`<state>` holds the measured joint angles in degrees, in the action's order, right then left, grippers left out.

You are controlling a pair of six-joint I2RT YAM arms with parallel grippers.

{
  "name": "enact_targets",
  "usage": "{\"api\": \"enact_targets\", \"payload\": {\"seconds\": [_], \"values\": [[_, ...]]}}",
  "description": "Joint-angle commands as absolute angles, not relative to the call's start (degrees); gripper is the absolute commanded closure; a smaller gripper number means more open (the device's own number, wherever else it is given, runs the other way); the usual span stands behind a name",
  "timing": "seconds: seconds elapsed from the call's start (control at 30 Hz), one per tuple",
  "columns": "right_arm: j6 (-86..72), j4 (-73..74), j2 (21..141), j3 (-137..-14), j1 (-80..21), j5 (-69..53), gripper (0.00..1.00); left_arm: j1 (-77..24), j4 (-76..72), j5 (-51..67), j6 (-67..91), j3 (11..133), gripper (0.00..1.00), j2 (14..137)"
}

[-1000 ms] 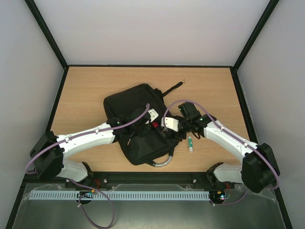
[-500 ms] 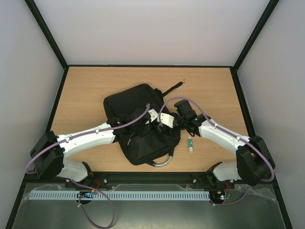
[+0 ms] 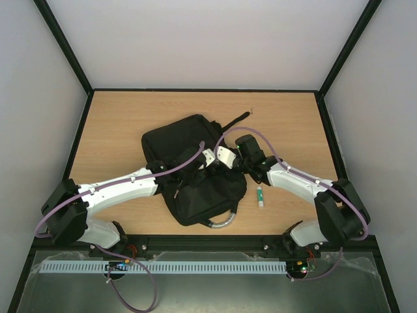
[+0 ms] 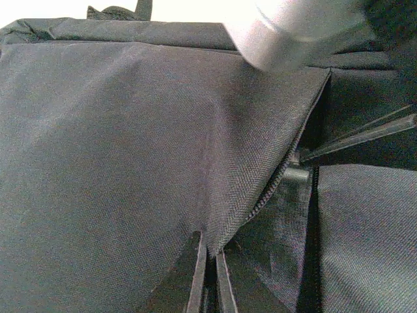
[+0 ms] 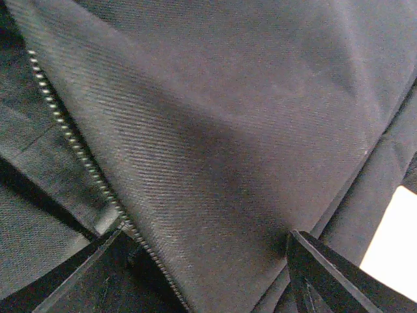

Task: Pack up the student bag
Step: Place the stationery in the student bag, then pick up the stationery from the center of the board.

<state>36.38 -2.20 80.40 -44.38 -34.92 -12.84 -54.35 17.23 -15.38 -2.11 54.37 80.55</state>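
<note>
The student bag point(image 3: 186, 140) lies in the middle of the table, black and soft, with its grey loop handle point(image 3: 221, 222) toward the arms. My left gripper point(image 4: 208, 251) is shut on the edge of a bag flap point(image 4: 130, 130) beside the zipper point(image 4: 273, 189). My right gripper point(image 5: 205, 251) stands open right next to it. Its two fingers point(image 5: 98, 274) straddle a fold of the bag's fabric point(image 5: 228, 98), and zipper teeth point(image 5: 71, 147) run past the left one. From above, the left gripper point(image 3: 206, 164) and the right gripper point(image 3: 221, 164) meet over the bag's middle.
A green-and-white glue stick point(image 3: 260, 195) lies on the wooden table point(image 3: 117, 124) just right of the bag, under the right forearm. The bag's black strap point(image 3: 238, 119) trails toward the back right. Black rails and pale walls border the table.
The right gripper has moved left and a little away from the arms' bases, across the bag toward the left gripper. The left arm has kept still, holding the flap.
</note>
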Motion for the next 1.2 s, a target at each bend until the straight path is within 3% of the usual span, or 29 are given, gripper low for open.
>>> {"api": "enact_targets", "payload": {"seconds": [0.0, 0.63, 0.87, 1.17], "values": [[31.9, -6.0, 82.2, -44.6, -35.2, -9.1, 0.32, -54.1, 16.3, -14.7, -1.6, 56.3, 0.98, 80.7], [25.4, -1.2, 82.4, -49.3, -35.3, -6.8, 0.33, -54.1, 16.4, -15.3, -1.5, 56.1, 0.98, 80.4], [27.4, 12.2, 76.5, -50.6, -35.2, -14.3, 0.27, -54.1, 16.6, -15.5, -1.4, 56.2, 0.98, 80.3], [29.0, 30.1, 68.2, -48.7, -28.5, -17.3, 0.28, -54.1, 16.8, -15.2, -1.4, 56.3, 0.97, 80.0]]}}
